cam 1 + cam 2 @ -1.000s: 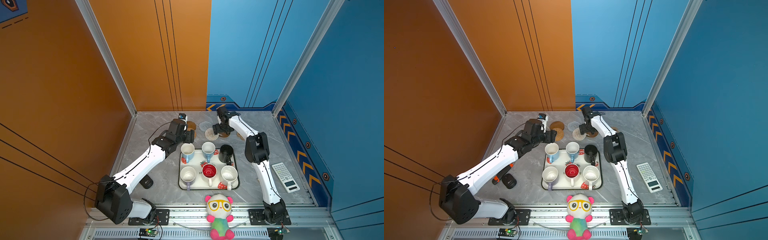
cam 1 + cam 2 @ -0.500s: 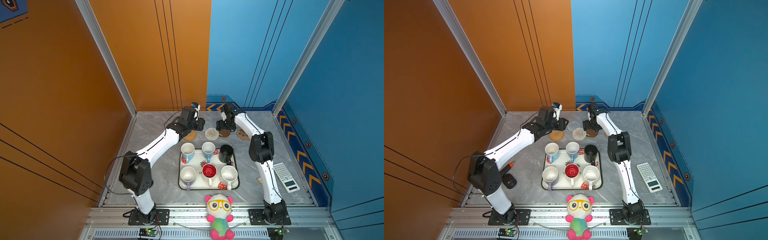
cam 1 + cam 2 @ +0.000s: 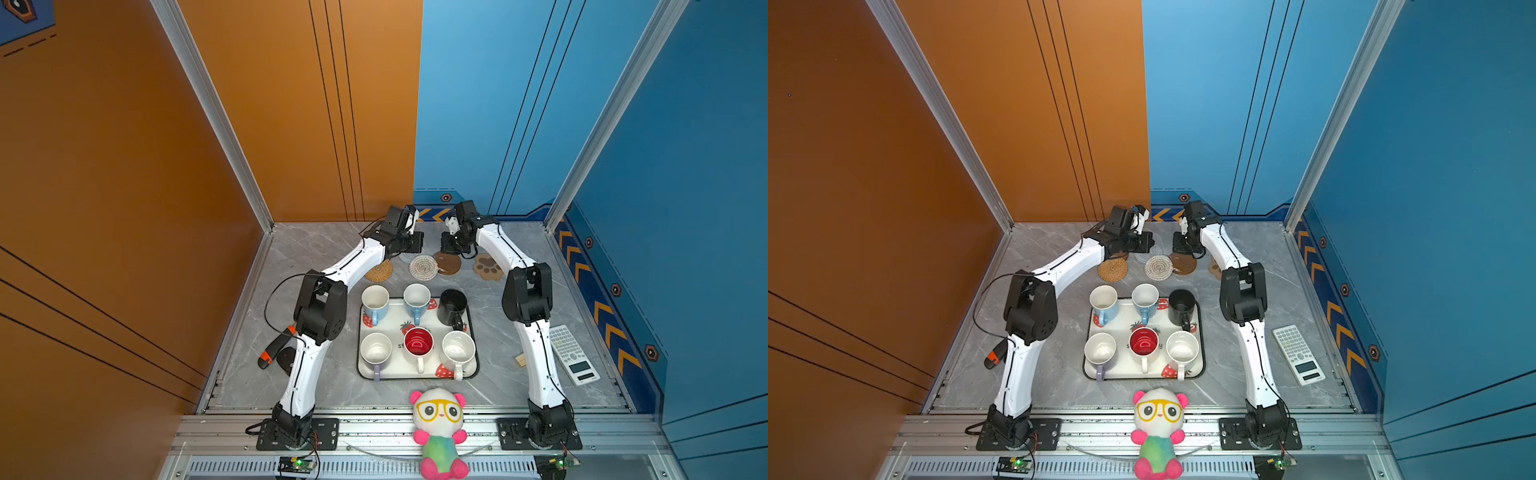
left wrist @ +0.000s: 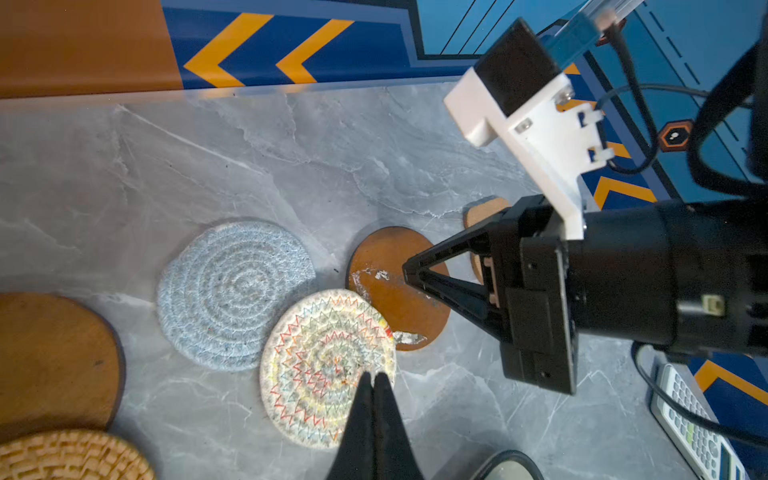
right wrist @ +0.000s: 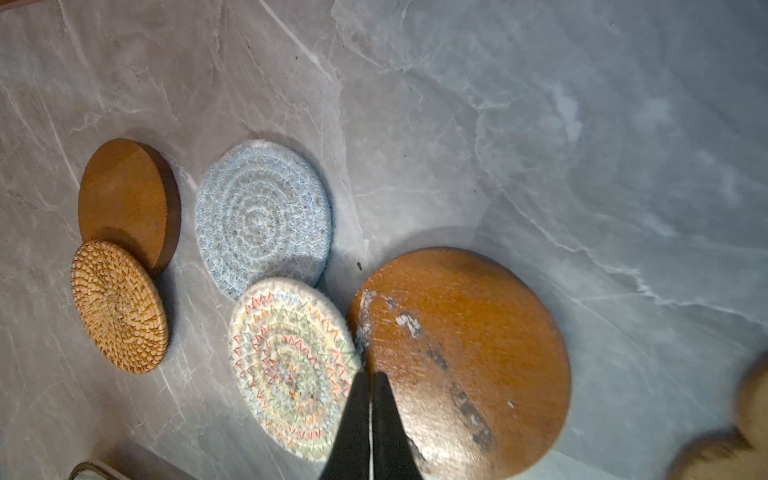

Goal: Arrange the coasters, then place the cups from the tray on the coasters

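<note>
Both top views: cups sit on the tray, middle of the worktop; coasters lie by the far edge.
Left wrist: left gripper squeezed together, empty, above the beige mat.
Right wrist: right gripper together, empty, above the brown disc.

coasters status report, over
Left pincer shut, right pincer shut, both empty. Beige crochet round touching scuffed wooden disc. Six cups on tray. Nothing blocking.

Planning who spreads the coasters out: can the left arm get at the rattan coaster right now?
Probably yes. The rattan coaster lies uncovered, nothing atop it; the left gripper, shut over the beige crochet round nearby, must open and pull back.
</note>
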You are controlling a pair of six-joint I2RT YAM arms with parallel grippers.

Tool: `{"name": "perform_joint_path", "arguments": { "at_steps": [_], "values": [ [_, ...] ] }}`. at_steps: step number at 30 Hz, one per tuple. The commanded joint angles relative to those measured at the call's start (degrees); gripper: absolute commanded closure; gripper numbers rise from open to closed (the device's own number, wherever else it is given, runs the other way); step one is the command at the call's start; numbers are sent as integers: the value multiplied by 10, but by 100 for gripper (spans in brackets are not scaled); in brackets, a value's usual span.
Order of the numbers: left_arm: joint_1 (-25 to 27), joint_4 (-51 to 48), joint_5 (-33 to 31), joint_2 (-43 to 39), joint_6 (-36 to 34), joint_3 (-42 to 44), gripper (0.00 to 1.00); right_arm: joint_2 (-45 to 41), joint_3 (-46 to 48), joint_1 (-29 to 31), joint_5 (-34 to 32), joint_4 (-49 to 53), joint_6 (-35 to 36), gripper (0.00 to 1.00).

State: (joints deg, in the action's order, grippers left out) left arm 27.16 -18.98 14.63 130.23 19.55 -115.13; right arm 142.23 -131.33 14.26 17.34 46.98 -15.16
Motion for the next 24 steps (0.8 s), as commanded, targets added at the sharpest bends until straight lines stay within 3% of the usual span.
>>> {"name": "perform_joint_path", "arguments": {
  "at_steps": [1,11,24],
  "values": [
    [-19,-8,22,40,15,-57,100,28,-20,-4,22,-11,-26,100],
    [-42,-12,72,212,79,-251,100,45,-22,1,38,-19,-44,100],
    [-48,-34,73,254,92,-237,100,50,-30,13,59,-29,-58,100]
  ]
}}
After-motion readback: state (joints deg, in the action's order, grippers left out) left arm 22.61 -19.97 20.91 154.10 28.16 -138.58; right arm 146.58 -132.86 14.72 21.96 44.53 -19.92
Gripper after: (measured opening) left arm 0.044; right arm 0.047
